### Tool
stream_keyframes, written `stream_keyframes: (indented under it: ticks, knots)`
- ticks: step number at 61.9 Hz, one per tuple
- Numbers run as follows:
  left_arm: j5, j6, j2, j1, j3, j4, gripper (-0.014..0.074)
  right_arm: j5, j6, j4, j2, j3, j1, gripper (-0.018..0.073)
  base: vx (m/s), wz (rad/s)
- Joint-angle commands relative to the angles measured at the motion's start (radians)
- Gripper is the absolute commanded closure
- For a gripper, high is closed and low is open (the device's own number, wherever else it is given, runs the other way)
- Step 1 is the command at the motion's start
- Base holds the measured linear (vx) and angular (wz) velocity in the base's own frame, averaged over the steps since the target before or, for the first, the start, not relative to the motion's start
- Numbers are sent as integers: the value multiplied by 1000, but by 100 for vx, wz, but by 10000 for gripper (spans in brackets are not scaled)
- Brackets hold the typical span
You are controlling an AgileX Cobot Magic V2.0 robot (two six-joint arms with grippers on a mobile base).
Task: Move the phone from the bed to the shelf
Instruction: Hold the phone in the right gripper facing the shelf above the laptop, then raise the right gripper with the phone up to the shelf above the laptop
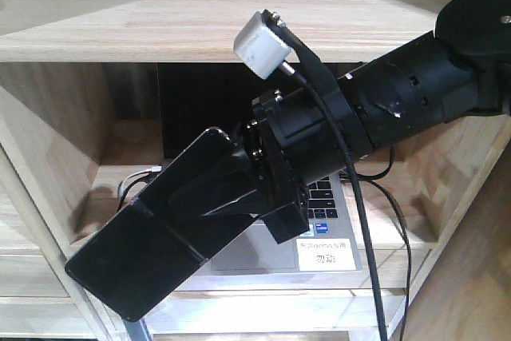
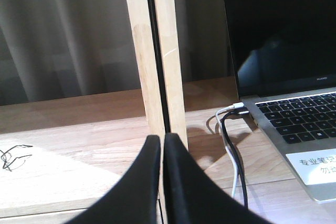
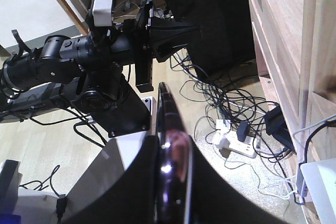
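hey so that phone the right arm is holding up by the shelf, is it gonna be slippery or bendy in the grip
Probably slippery: the phone looks glossy black and reflects light in the right wrist view. The right gripper is shut on its upper part, leaving most of it hanging unsupported, so it might pivot. It looks like a stiff flat slab, though a seam across its middle could be a hinge.

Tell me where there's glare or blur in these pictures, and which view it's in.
Front view: the phone is dark, the white camera block overexposed. Left wrist view: the left gripper is blurred up close, and the laptop screen carries a pale reflection. Right wrist view: specular glints on the phone's edge, with the floor washed out.
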Motion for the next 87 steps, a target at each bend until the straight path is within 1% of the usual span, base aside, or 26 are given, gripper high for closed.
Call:
stream_keyframes:
  ticks: [1,15,22,31,40,52,65,68,75,79,85,87]
  knots:
    - [-74,-6,-4,-3,-23,-9,595,46,-1,82,-37,-28,-3,562,0,0]
    - [-74,-6,-4,-3,-23,-9,595,46,-1,83,-37,-28,-3,562,0,0]
    - [-74,-6,-4,-3,-23,-9,595,46,-1,102,-37,-28,-3,562,0,0]
    - [-74,-6,-4,-3,-23,-9,595,46,-1,169,-37,-32,-3,562,0,0]
    - [-74,-6,-4,-3,-23,-9,595,39,-10,271,-37,-32,-3,562,0,0]
    - [-74,-6,-4,-3,-23,-9,595,-8,-99,438,-37,-32,-3,562,0,0]
    - [-74,-6,-4,-3,-23,-9,595,-129,-216,625,-37,-34,-3,562,0,0]
    - [-74,-6,-4,-3,-23,-9,595,-149,-248,652,-37,-45,-3,562,0,0]
    - [-74,-6,-4,-3,-23,-9,595,-217,-320,657,-37,-118,-3,562,0,0]
    - [-74,-6,-4,-3,-23,-9,595,-274,-336,655,-37,-166,-3,562,0,0]
    - [-74,-6,-4,-3,-23,-9,595,-417,-339,654,-37,-243,-3,562,0,0]
    - [-74,-6,-4,-3,-23,-9,595,-485,-339,653,-37,-267,-3,562,0,0]
